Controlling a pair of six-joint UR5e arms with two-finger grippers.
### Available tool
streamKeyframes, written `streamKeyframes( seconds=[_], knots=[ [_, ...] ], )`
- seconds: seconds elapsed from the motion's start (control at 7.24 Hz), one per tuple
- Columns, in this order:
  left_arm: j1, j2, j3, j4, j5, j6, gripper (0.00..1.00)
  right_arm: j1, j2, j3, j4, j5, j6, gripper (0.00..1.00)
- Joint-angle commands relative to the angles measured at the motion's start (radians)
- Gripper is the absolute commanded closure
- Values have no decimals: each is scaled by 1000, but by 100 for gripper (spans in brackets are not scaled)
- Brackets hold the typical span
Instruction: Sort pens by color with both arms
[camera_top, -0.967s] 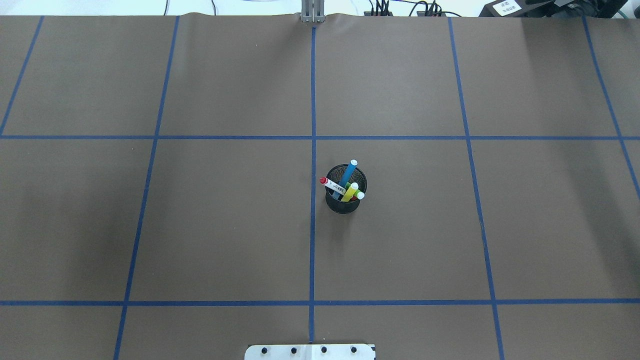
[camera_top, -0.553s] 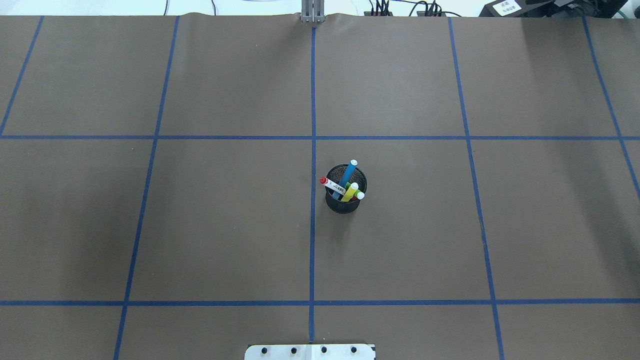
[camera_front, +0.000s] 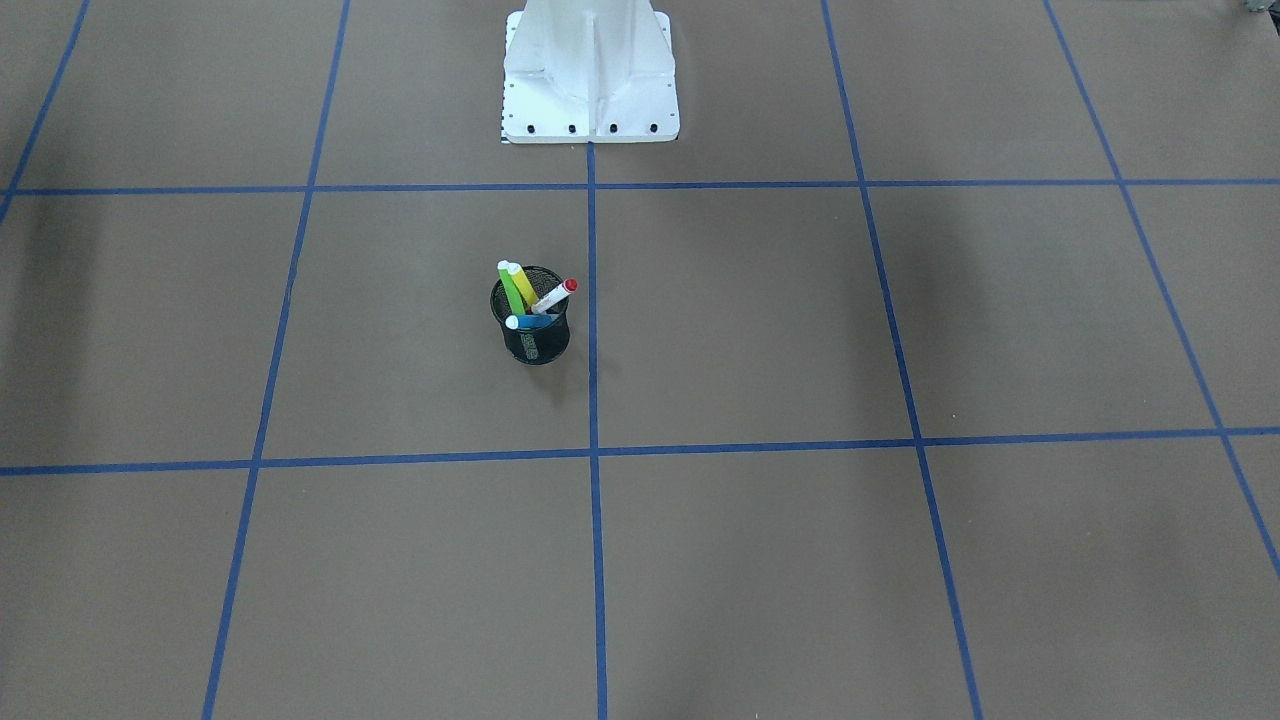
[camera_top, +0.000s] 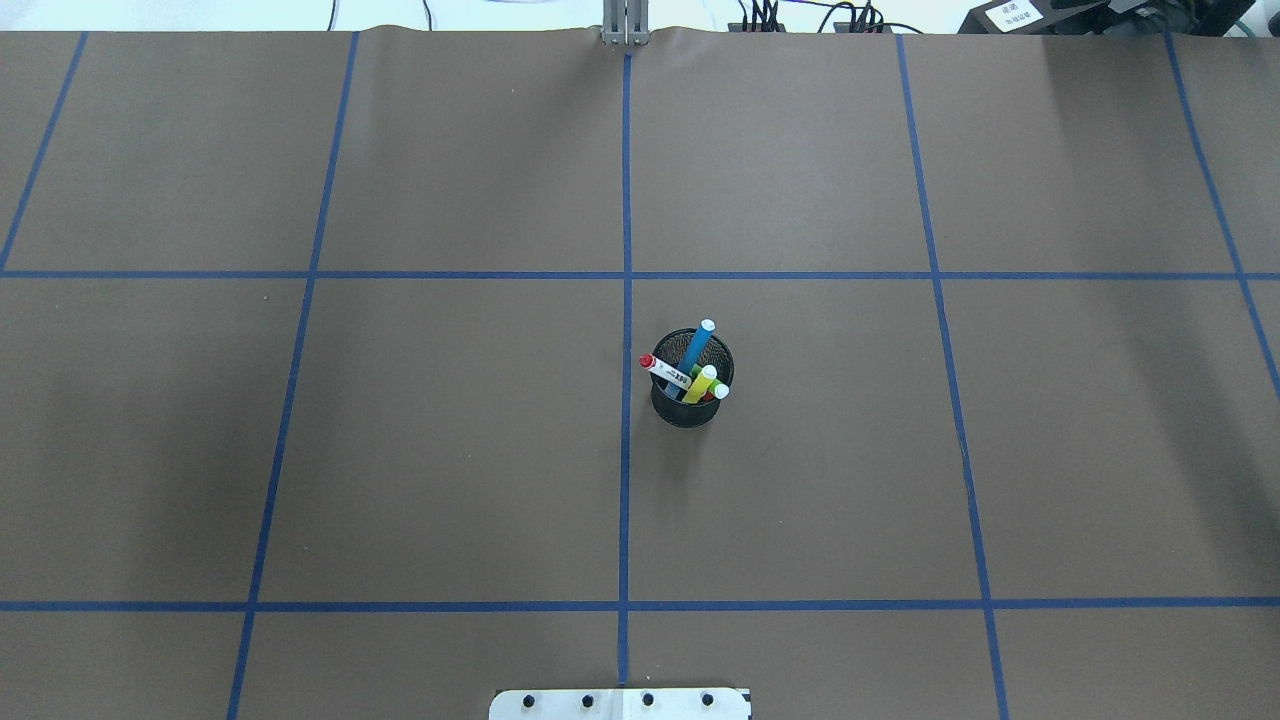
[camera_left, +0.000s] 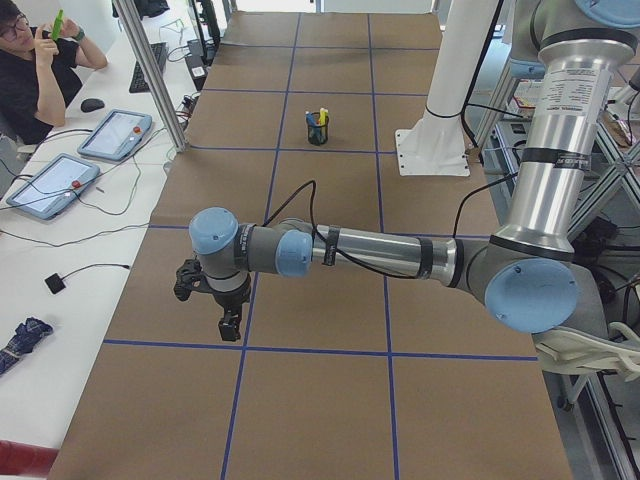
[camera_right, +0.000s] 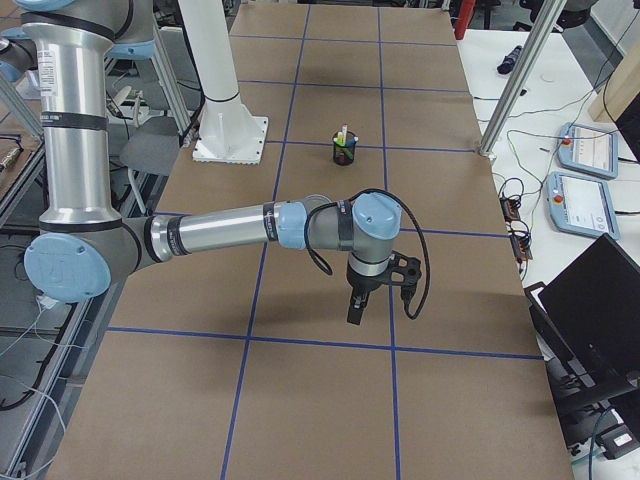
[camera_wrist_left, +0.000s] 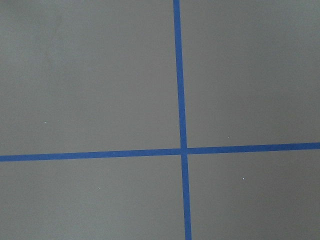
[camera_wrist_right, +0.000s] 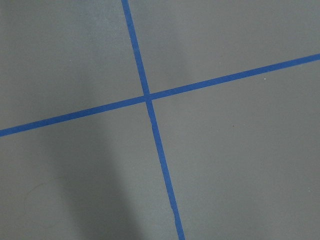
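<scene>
pens: four thin marker pens (camera_top: 696, 350) (blue, lime green, yellow, white with red cap) leaning in black mesh cup (camera_top: 683, 412), mid brown gridded counter (camera_top: 400, 450) | left pincer (camera_left: 229, 326): well apart from cup, grip cannot tell | right pincer (camera_right: 354, 311): well apart, grip cannot tell

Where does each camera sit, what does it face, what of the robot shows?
Front-facing: across the table, facing the robot; pedestal only.
Overhead: behind the robot, looking down; pedestal foot only.
Exterior left: table's left end; left arm, left gripper.
Exterior right: opposite end; right arm, right gripper.
Left wrist: straight down, tape crossing; no fingers.
Right wrist: likewise.
Shared: first four show pens in cup.
</scene>
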Motion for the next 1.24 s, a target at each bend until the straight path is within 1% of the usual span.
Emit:
streamKeyframes(
  seconds=[0.0, 0.28, 0.55, 0.83, 0.97, 1.11],
  knots=[
    [0, 2, -16, 2, 1, -3, 0, 0, 9, -4, 0, 1, -1, 0],
    [0, 2, -19, 2, 1, -5, 0, -8, 9, 0, 2, 5, -13, 0],
    [0, 1, -19, 2, 1, -5, 0, -12, 21, -15, 9, 15, -7, 0],
    [0, -4, -22, 5, 1, -5, 0, -17, 24, -30, 12, 123, 6, 0],
    [2, -8, -55, 6, -2, -9, 0, -44, 58, -17, 11, 154, 48, 0],
    [6, -11, -101, -3, -25, -8, 0, -81, 113, -17, 3, 154, 156, 0]
  ],
)
